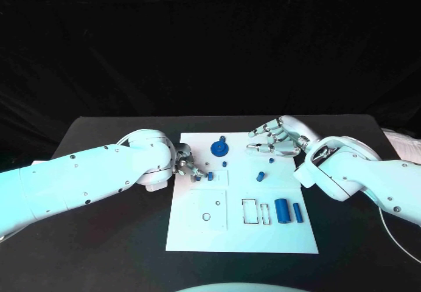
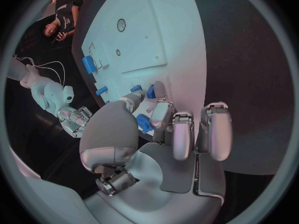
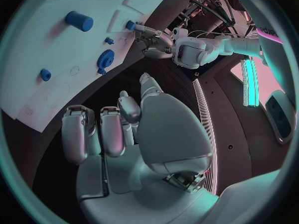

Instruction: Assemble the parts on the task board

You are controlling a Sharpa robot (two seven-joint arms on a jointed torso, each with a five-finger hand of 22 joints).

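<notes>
- Head view: the white rectangular task board (image 1: 241, 237) lies flat in the middle of the black counter (image 1: 105, 243). The left robot hand (image 1: 186, 165) sits at the board's left edge and pinches a small blue peg (image 1: 210, 176) between its fingertips, at a square outline on the board. The right robot hand (image 1: 276, 139) hangs over the board's far right corner, fingers curled apart, holding nothing.
- On the board: a round blue gear-like disc (image 1: 219, 148) near the far edge, a small blue stub (image 1: 226, 163) beside it, a short blue pin (image 1: 260, 176) near the middle, and a large blue cylinder (image 1: 281, 210) with a thin blue rod (image 1: 297, 212) just beside it near the right edge.
- Left wrist view: the left robot hand (image 2: 163, 134) grips the small blue peg (image 2: 150, 91) against the board (image 2: 156, 30); another blue piece (image 2: 144, 123) shows behind the fingers.
- Right wrist view: the right robot hand (image 3: 124, 134) hovers released above the board's (image 3: 37, 45) edge; the disc (image 3: 104, 59) and the short blue pin (image 3: 45, 74) lie beyond it.
</notes>
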